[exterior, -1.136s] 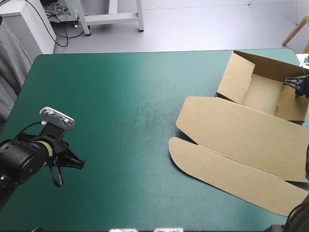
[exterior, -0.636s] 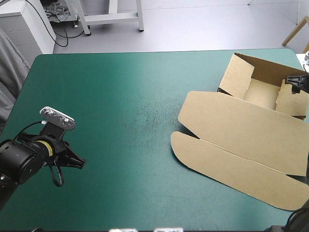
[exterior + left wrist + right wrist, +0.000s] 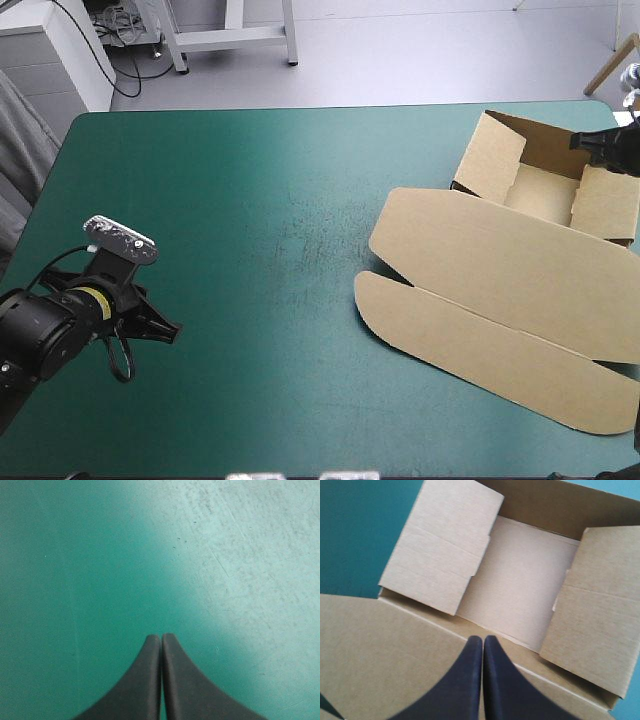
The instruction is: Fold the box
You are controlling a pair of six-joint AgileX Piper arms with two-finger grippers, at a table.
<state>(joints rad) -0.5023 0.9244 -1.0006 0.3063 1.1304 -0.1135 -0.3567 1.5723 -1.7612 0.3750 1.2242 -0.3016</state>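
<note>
The brown box (image 3: 520,250) lies at the table's right side as an open tray (image 3: 545,190) with raised walls and its lid (image 3: 500,300) flat toward the front. My right gripper (image 3: 590,142) hovers over the tray's far right wall, fingers shut with nothing between them. In the right wrist view the right gripper (image 3: 483,639) points down at the tray's floor (image 3: 520,585), with side flaps folded inward on either side. My left gripper (image 3: 170,330) hovers at the table's left front, shut, over bare teal-green cover (image 3: 100,555).
The teal-green table (image 3: 250,200) stretches bare between the arms. The box's lid reaches the table's right edge and near its front edge. The tray sits close to the far right corner.
My right gripper rose from inside the tray up to its far right wall. The tray's right flap still lies folded inward. The left arm shifted only slightly.
</note>
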